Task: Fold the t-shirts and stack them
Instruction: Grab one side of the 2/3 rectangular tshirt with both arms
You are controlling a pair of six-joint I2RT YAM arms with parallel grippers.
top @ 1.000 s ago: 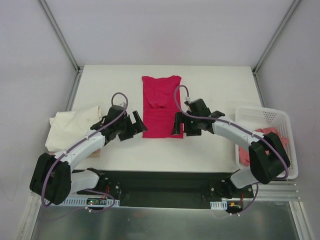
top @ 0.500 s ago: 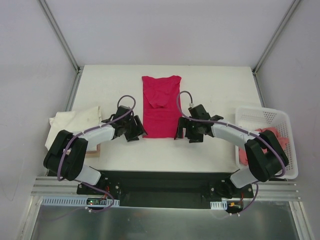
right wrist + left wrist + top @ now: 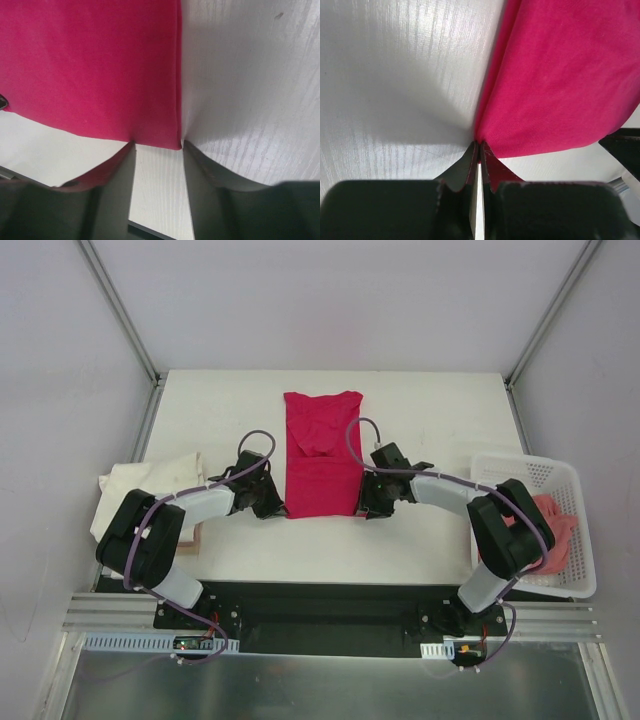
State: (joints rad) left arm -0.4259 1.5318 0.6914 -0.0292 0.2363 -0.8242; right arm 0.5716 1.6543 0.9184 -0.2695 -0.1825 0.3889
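Note:
A bright crimson-pink t-shirt (image 3: 320, 455) lies folded into a long strip at the middle of the table, collar end far. My left gripper (image 3: 272, 508) is at its near left corner, and in the left wrist view the gripper (image 3: 480, 145) is shut with that corner of the shirt (image 3: 560, 75) pinched at the tips. My right gripper (image 3: 366, 508) is at the near right corner. In the right wrist view it (image 3: 157, 145) stands open, the shirt (image 3: 100, 65) corner lying between its fingers (image 3: 200, 165). A cream-white t-shirt (image 3: 140, 490) lies at the left edge. A salmon-pink one (image 3: 555, 525) sits in the basket.
A white mesh basket (image 3: 525, 462) stands at the right edge of the white table (image 3: 430, 410). A brown flat piece (image 3: 190, 538) shows beside the cream shirt's near edge. Metal frame posts rise at both far corners.
Both arms have come in and down to the crimson shirt's near corners. The left gripper has shut on its corner. The right gripper's jaws have narrowed around the other corner.

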